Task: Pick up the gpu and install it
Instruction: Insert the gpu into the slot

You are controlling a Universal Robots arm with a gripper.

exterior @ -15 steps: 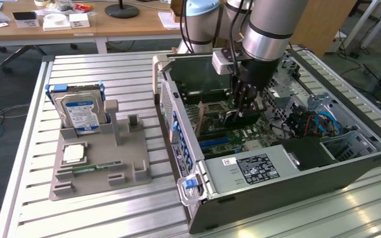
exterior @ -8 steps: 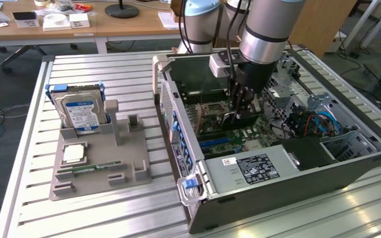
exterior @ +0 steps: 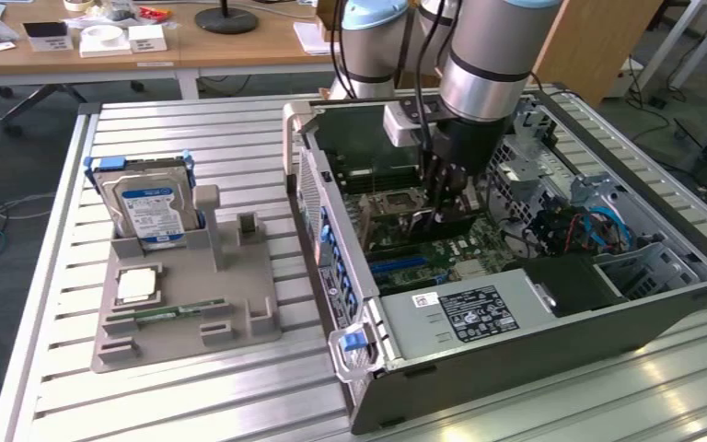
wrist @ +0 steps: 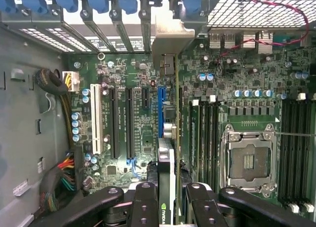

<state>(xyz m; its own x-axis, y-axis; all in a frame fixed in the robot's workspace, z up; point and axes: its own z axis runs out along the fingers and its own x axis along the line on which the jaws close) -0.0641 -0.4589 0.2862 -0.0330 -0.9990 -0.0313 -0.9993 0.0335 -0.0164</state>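
Observation:
My gripper (exterior: 442,214) reaches down into the open computer case (exterior: 538,359), over the motherboard (exterior: 403,249). It is shut on the gpu (exterior: 449,230), a dark card held upright below the fingers. In the wrist view the gpu (wrist: 166,160) appears edge-on between the two black fingers (wrist: 145,202) of the gripper (wrist: 171,195). Its silvery end bracket (wrist: 170,42) points towards the case's rear slot openings. The card stands just beside the blue expansion slot (wrist: 160,108); I cannot tell whether it touches a slot.
A grey parts holder (exterior: 237,318) on the slatted table carries a hard drive (exterior: 151,207), a processor chip (exterior: 136,284) and a green memory stick (exterior: 163,313). Inside the case are the processor socket (wrist: 249,160), memory slots (wrist: 205,138), cable bundles (wrist: 61,175) and the power supply (exterior: 477,308).

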